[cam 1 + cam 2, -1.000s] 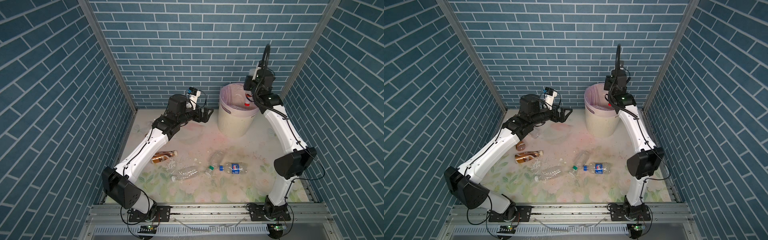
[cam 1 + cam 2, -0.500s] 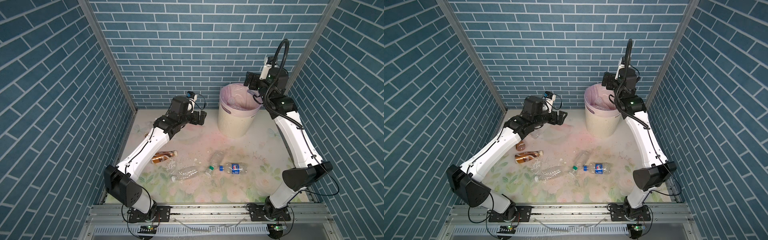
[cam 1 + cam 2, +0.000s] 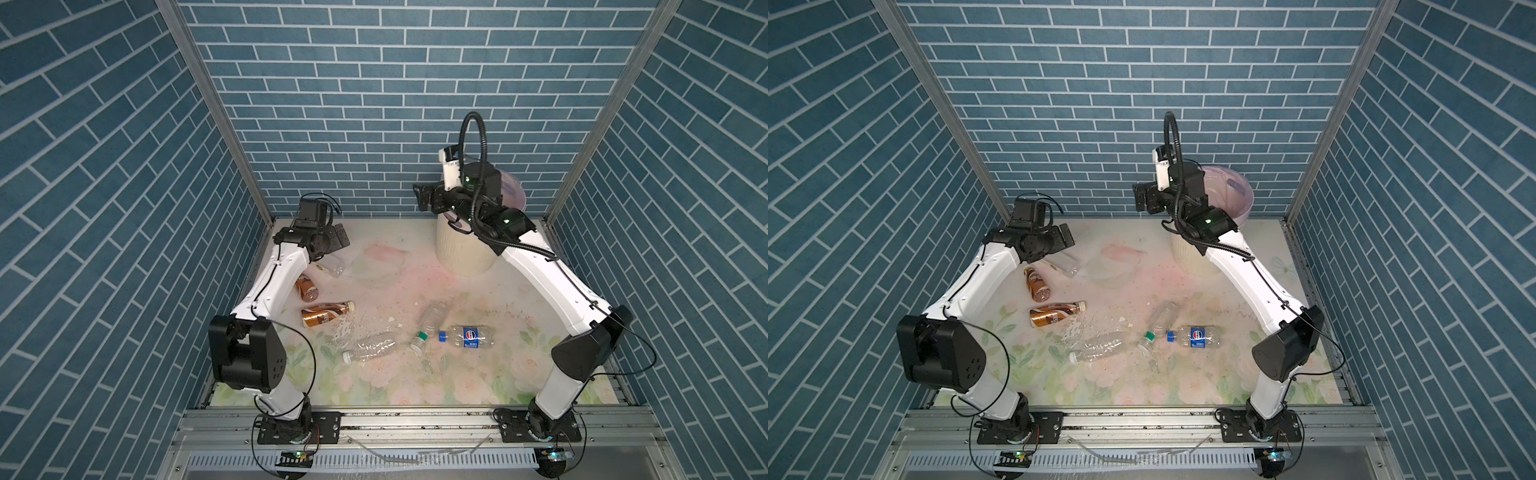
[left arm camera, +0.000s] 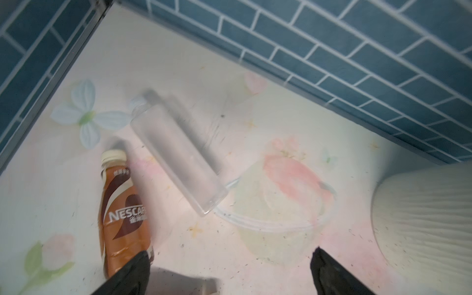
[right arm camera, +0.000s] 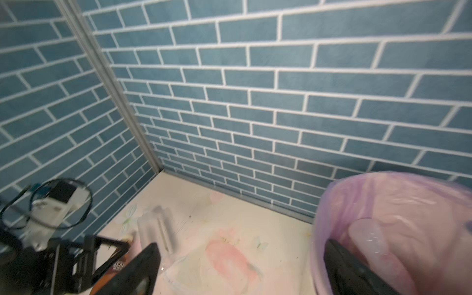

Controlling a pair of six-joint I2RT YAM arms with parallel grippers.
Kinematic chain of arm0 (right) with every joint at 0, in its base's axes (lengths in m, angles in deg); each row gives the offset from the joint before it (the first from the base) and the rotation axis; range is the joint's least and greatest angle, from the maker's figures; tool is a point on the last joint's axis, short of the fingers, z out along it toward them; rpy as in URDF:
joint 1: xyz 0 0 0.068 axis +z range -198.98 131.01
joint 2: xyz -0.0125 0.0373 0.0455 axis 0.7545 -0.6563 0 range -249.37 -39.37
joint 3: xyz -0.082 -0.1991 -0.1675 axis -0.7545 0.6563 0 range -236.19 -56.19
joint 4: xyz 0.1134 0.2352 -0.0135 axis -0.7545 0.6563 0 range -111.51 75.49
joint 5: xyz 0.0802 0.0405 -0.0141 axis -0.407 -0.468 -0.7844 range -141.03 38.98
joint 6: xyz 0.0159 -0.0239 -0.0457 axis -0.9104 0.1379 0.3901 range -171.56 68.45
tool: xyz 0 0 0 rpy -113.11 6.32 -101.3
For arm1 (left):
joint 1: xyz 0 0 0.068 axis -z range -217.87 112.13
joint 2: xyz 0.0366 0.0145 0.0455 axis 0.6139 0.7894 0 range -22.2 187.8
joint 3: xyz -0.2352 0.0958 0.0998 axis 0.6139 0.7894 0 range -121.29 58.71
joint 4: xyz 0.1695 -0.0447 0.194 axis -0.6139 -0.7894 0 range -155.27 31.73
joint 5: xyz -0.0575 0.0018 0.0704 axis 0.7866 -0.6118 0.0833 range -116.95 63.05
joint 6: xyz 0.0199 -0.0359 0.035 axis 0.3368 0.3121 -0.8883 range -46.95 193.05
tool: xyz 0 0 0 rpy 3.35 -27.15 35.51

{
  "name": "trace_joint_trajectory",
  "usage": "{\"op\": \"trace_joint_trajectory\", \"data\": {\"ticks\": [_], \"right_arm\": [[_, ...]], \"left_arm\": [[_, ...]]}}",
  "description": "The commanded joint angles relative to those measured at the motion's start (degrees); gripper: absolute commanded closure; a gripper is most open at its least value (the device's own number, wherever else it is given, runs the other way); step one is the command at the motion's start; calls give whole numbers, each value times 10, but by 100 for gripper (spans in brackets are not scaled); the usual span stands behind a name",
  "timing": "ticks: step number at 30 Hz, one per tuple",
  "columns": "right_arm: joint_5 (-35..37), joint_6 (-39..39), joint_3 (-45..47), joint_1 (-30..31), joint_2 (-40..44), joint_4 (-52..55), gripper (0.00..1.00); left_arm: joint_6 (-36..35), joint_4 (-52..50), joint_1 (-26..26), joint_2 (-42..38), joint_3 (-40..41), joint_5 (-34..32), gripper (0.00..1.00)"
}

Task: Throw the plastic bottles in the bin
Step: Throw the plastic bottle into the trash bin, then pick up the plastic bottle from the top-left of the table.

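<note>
The red-marked bottle that the right arm held over the bin (image 3: 463,254) a second ago has left its grip. The jaws opened above the pink-lined mouth, and the arm has since swung off toward the middle of the back wall. The bottle is not on the counter (image 3: 415,386), so I judge that it dropped inside, though the bag hides it from here.

That is one more bottle done, and six are still in sight, all lying on the counter:
- Near the front middle lie a blue-label bottle (image 3: 467,336), a green-capped clear bottle (image 3: 430,322) and a crumpled clear bottle (image 3: 370,353).
- On the left lie a brown coffee bottle (image 3: 326,312) and a second brown coffee bottle (image 3: 306,289).
- At the back left a smooth clear bottle (image 3: 332,266) lies just beside a clear plastic bowl (image 3: 380,266).

The right fingers (image 3: 420,198) are spread as wide as they go. They are empty, in the air beside the bin's rim, and touch nothing.

The left arm has come down from mid-height at the back into the back-left corner. The left fingers (image 3: 340,237) are also fully spread and empty. They hover above the smooth clear bottle, and the left wrist view shows nothing between the tips. I judge that bottle to be the next pick. It is smooth and transparent and may roll when nudged.
</note>
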Motion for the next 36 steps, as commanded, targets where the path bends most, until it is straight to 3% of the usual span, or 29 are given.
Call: {"op": "trace_joint_trajectory", "data": {"ticks": [1,8,18,30,36], "right_arm": [[-39,8,23,22,-32,-3,1],[-48,0,7,70,-97,33,1],[-57,-12,32,83,-107,22,1],[-41,0,54,83,-107,18,1],[-40,0,55,83,-112,16,1]], "left_arm": [[53,-42,-9,32,-17,-33,1],[74,-86,-58,139,-98,-49,1],[80,-72,-101,252,-185,-24,1],[82,-105,-109,373,-316,-29,1],[74,-111,-109,391,-325,-38,3]]}}
